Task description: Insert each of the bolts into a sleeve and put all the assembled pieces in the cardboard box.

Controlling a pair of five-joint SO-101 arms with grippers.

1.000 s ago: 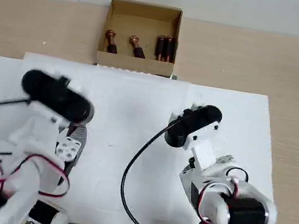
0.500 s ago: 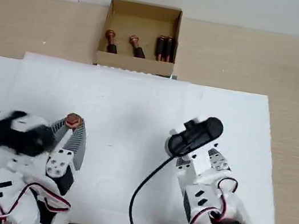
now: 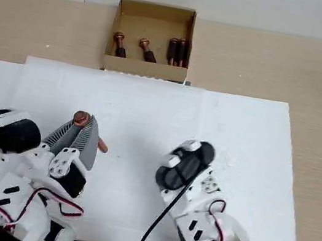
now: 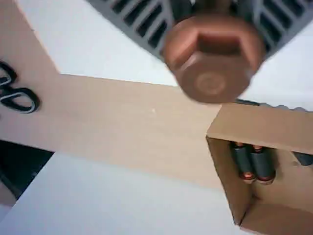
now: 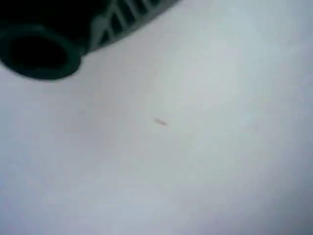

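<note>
Done: four put-together pieces (image 3: 119, 45) in the box (image 3: 146, 68), side by side near its front wall.
Left to do: by the look of it, one more bolt and one more sleeve to join, then to drop in the box.
Bolt (image 3: 80, 119): up off the paper (image 3: 240, 128), well short of the box, pinched at the tip of the left gripper (image 3: 87, 127).
Left jaws: closed tight on the bolt, one on each side. Copper head poking out toward the wrist camera, and a copper bit sticking out the far side, likely the tip.
Sleeve (image 5: 36, 54): black tube, open end facing the right wrist camera, just beside a ribbed finger (image 5: 124, 19), above bare paper.
Right gripper (image 5: 61, 32): low over the paper, off to the side of the left one. Seems closed on the sleeve, though hard to see both jaws.
Gap: bolt and sleeve apart, not lined up yet.
Next: probably bolt tip to the open end, nice and straight.
</note>
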